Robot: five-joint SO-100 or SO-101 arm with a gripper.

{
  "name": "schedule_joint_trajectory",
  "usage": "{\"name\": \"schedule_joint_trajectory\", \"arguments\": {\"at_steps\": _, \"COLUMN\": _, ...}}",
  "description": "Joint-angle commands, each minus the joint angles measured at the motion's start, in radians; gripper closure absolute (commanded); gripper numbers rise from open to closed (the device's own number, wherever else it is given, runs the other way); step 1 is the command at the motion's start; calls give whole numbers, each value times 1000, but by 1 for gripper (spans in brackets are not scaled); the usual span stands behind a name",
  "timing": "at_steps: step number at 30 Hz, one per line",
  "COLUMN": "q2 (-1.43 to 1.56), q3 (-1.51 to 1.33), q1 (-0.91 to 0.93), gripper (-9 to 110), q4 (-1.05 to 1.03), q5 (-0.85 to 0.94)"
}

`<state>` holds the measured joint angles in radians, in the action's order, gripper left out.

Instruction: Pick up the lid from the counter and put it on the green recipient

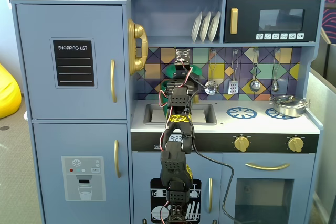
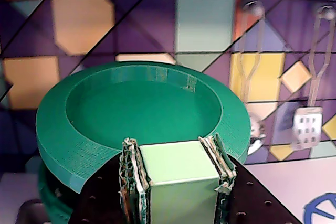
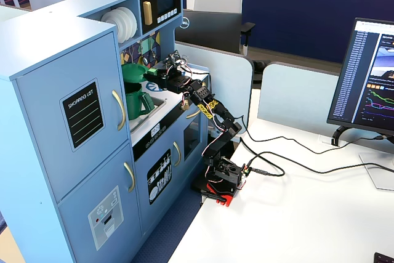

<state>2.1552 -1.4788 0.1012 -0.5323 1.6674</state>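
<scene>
My gripper [image 2: 173, 148] is shut on the pale green handle [image 2: 176, 169] of the lid [image 2: 105, 124], a round dark-green disc with a sunken middle. It holds the lid over the green recipient, whose dark wall shows below the lid at lower left [image 2: 52, 203]. I cannot tell whether the lid touches the rim. In a fixed view the lid [image 1: 195, 70] and the pot [image 1: 167, 88] are mostly hidden behind my gripper [image 1: 184, 76], over the sink. In another fixed view the lid [image 3: 132, 71] sits slightly tilted above the pot [image 3: 135, 101], beside my gripper [image 3: 151, 76].
A silver pan [image 1: 287, 105] stands on the right burner, and a blue burner ring [image 1: 241, 112] lies to its left. Utensils [image 1: 233, 85] hang on the tiled back wall. The shelf with plates [image 1: 206, 25] is right above the gripper. A gold phone [image 1: 137, 45] hangs to the left.
</scene>
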Motion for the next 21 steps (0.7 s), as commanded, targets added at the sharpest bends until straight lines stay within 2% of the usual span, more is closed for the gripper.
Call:
{"name": "schedule_joint_trajectory", "arguments": {"at_steps": 1, "q2": -3, "q3": 81, "q1": -49, "gripper": 102, "q4": 8, "q5": 20}}
{"name": "schedule_joint_trajectory", "arguments": {"at_steps": 21, "q2": -127, "q3": 86, "q1": -61, "gripper": 102, "q4": 61, "q5": 55}}
